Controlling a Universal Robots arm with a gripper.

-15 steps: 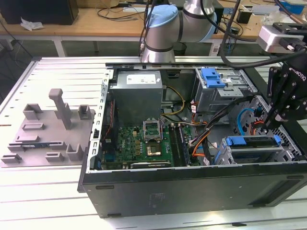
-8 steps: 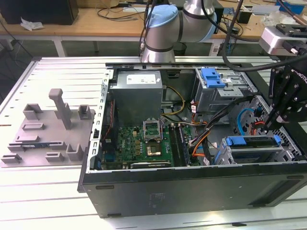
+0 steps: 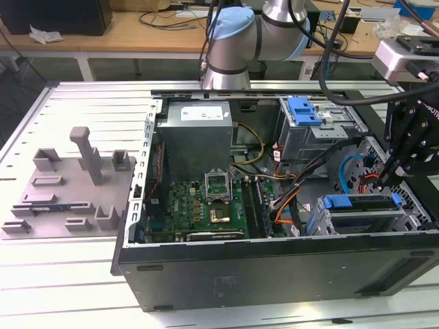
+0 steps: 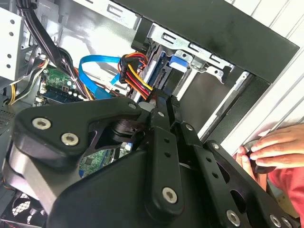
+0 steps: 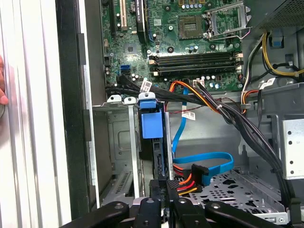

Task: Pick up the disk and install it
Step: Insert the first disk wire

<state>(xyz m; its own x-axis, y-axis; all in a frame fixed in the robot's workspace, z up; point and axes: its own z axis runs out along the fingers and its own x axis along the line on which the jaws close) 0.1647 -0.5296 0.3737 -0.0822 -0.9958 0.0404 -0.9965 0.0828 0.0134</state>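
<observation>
The disk stands on edge in the drive cage, with tight walls either side. The pincer, narrow, grips its rim. Cables crowd close, and the disk's faces are hidden.

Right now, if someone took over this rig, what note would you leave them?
Gripper: low at the drive cage, close to one end of the disk; grip cannot be judged.
The disk: edge-on in the cage slot, blue rails on, beside the orange and blue cables.
Done: disk picked up and set in the slot.
Left: full seating and release not confirmed.
Caution: a person's hands are beyond the case edge.
</observation>
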